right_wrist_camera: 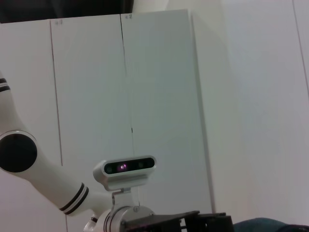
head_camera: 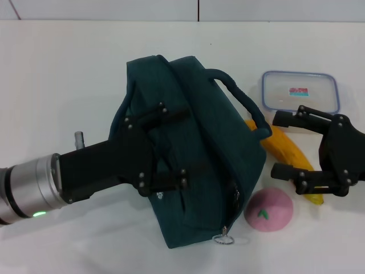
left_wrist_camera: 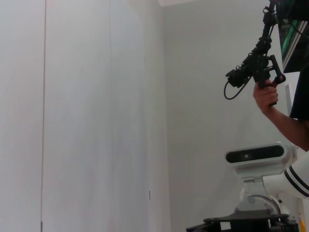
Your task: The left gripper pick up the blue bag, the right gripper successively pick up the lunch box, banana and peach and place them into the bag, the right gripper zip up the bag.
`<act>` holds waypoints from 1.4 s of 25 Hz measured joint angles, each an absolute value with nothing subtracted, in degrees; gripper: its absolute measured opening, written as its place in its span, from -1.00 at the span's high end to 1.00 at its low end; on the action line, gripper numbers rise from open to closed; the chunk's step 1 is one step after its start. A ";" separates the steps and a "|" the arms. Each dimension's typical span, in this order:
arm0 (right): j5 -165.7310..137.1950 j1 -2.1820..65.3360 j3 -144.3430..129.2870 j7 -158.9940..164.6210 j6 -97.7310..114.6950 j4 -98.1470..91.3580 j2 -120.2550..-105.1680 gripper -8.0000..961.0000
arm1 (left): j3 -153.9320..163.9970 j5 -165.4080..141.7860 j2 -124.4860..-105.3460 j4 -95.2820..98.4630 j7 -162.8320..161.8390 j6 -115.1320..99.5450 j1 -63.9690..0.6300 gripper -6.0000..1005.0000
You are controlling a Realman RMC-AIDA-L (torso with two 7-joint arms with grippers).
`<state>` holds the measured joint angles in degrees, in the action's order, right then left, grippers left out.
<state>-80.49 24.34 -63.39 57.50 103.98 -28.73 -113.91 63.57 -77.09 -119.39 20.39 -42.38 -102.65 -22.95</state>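
Left gripper (head_camera: pixel 169 147), black two-fingered claw on a silver arm with a green light, sits over the middle of the blue bag (head_camera: pixel 211 137), a dark teal fabric lunch bag standing upright on the white table (head_camera: pixel 57 85). Fingers spread wide across the bag body, one toward the far side, one toward the near side; whether they touch the fabric I can't tell from above, and nothing is clamped. My read: it's lining up to take the bag and hold it steady so the other arm can load it. Bag's long axis runs from far-left to near-right, metal ring zipper pull (head_camera: pixel 223 238) at the near end, loop handle (head_camera: pixel 242 103) arching toward the right side. Zipper looks open (dark gap showing at the near end). Right gripper (head_camera: pixel 285 145), all-black claw, hangs above the long yellow-orange banana (head_camera: pixel 288 149), fingers set wide, empty, probably waiting its turn. Banana lies diagonally, far-left to near-right, its far end tucked under the bag handle. Clear rectangular lunch box with blue-rimmed lid (head_camera: pixel 300 91) sits flat beyond it, long side across the table. Pink dome-shaped peach (head_camera: pixel 268 210) rests just beside the bag's near end. Wrist views show walls, parts of the robot's arms with their cameras, and a person's hand holding a controller, almost nothing of the work.
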 joint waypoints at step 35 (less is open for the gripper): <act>-80.51 24.43 -63.37 57.21 105.05 -29.27 -113.35 -0.81 | 53.54 -89.02 -114.93 44.50 -101.78 -99.11 -20.71 -0.66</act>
